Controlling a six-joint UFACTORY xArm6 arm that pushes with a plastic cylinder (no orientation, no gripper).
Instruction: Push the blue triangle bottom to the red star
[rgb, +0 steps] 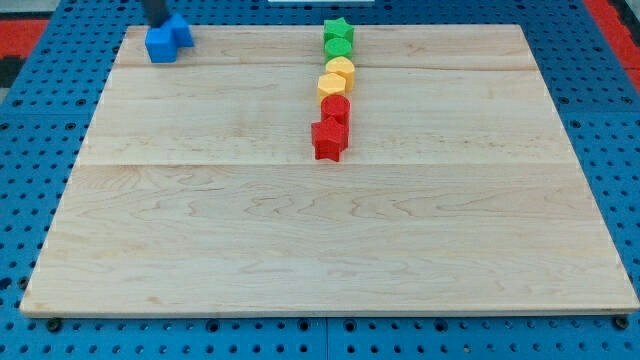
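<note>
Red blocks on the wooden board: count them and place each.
2. The red star block sits at the bottom of the centre column; a second red block, shape unclear, touches it just above. None looks hidden.

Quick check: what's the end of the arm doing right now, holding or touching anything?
No pincer: my tip holds nothing; it sits at the view's top left, right behind the blue blocks. Contact cannot be told.

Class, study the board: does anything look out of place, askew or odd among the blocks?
Nothing is damaged or spilled. Six blocks form a tidy column, from the green star down to the red star. Only the two blue blocks sit apart at the view's top left, with my tip just behind them.
</note>
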